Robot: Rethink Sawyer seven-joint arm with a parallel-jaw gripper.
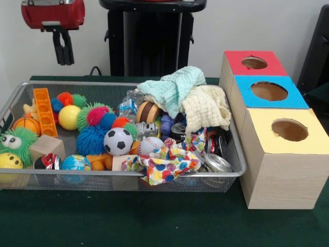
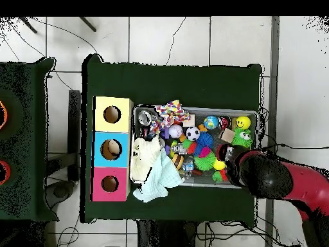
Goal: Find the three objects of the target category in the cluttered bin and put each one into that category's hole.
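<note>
A wire mesh bin [image 1: 77, 84] holds a jumble of toys, cloths and cans. Balls lie among them: a soccer ball [image 1: 118, 140], a baseball [image 1: 150, 145], a yellow ball [image 1: 69, 117] and an orange basketball [image 1: 26, 123]. A teal cloth [image 1: 172, 85], a cream cloth [image 1: 205, 105] and a spotted cloth [image 1: 164, 162] drape the right half. Beside the bin stand three wooden boxes with holes: red [image 1: 254, 63], blue [image 1: 269, 91], yellow [image 1: 289, 129]. My gripper [image 1: 63, 49] hangs high above the bin's far left corner, closed and empty. From overhead the arm's head [image 2: 260, 175] hides it.
Fuzzy toys [image 1: 95, 128], an orange block [image 1: 43, 110], wooden blocks [image 1: 46, 146] and crushed cans [image 1: 217, 163] crowd the bin. Green cloth covers the table [image 1: 154, 221]. In the overhead view the bin [image 2: 212, 109] lies right of the boxes [image 2: 112, 149].
</note>
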